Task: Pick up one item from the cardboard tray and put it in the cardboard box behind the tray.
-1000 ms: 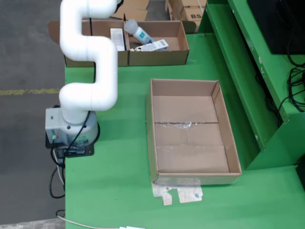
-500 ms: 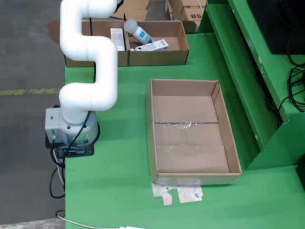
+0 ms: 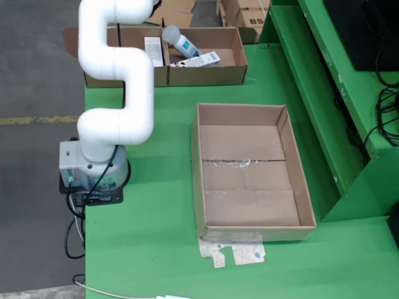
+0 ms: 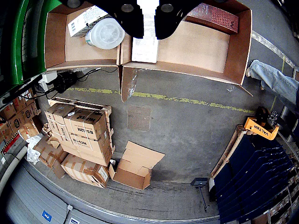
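The cardboard tray point(image 3: 206, 75) stands at the table's far edge with two compartments. It holds a white bottle point(image 3: 181, 42), a white carton with black print and a flat white box point(image 3: 153, 51). A large empty cardboard box point(image 3: 249, 168) sits mid-table. The fixed view shows only the white arm point(image 3: 118, 68); its gripper is out of frame. In the wrist view my gripper point(image 4: 148, 21) hangs over the tray point(image 4: 177, 67), its black fingers point(image 4: 128, 16) apart, the flat white box point(image 4: 145, 46) below the gap. The bottle point(image 4: 105, 33) lies to its left.
A dark red box point(image 4: 212, 17) lies in the tray's right compartment in the wrist view. A green shelf frame point(image 3: 324, 93) borders the table's right side. Stacked cartons point(image 4: 79, 135) and a person's leg point(image 4: 275, 81) are on the floor beyond.
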`<action>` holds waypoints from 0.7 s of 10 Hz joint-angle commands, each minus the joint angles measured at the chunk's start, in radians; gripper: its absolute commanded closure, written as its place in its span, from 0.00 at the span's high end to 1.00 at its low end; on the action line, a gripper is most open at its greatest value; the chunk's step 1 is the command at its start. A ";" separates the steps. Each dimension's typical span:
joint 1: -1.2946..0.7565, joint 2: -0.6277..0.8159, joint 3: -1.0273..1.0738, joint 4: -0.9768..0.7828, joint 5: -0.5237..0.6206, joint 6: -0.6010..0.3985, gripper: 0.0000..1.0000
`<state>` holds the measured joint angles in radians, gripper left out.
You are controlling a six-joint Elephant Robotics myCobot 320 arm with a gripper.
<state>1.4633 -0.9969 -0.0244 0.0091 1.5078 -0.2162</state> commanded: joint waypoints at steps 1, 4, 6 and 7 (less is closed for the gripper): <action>0.006 0.031 0.024 0.011 0.004 -0.001 0.00; 0.006 0.031 0.024 0.011 0.004 -0.001 0.20; 0.006 0.031 0.024 0.011 0.004 -0.001 0.40; 0.006 0.031 0.024 0.011 0.004 -0.001 0.50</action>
<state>1.4633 -0.9969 -0.0244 0.0091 1.5078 -0.2162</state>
